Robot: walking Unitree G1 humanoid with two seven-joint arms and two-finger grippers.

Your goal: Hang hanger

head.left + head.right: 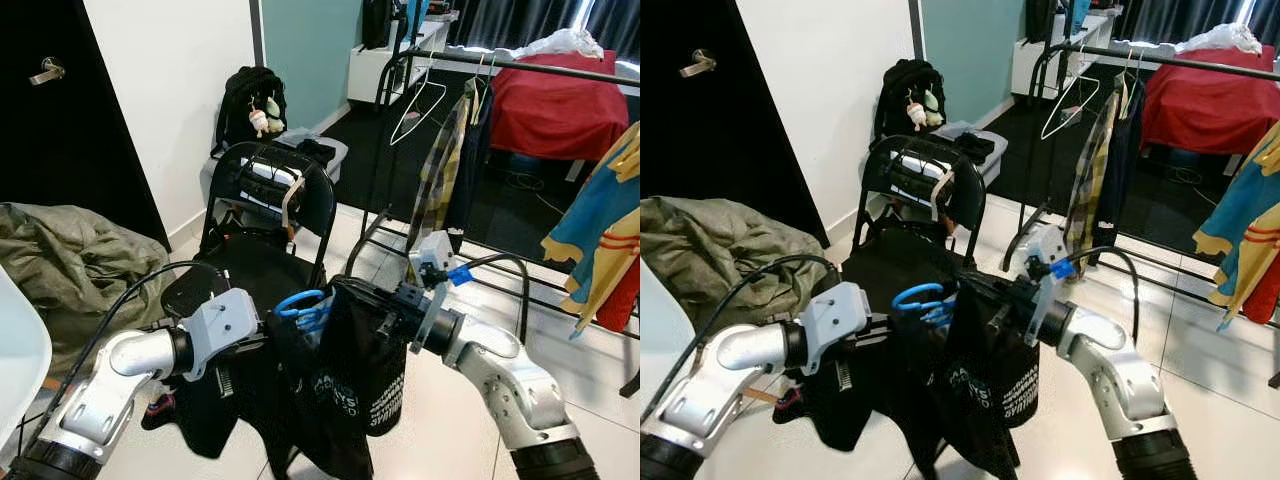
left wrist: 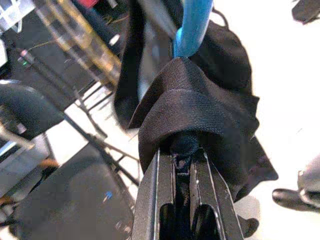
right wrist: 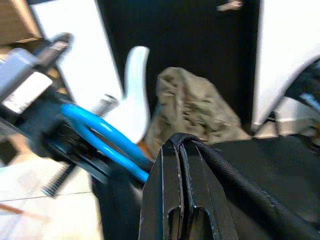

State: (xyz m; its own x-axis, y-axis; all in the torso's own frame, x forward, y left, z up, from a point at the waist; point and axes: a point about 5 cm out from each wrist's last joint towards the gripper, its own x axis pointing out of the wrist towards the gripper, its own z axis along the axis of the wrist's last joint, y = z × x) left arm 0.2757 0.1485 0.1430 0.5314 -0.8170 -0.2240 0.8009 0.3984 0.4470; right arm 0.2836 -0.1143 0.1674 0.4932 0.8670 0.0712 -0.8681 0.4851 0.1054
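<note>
Left eye view, both end effectors pinching black garment on blue hanger, rack beyond.

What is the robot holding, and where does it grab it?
A black shirt on a blue hanger. Left end effector pinches bunched cloth; right end effector pinches the shirt's edge.

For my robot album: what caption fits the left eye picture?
Both grippers hold a black garment on a blue hanger near the clothes rack.
</note>
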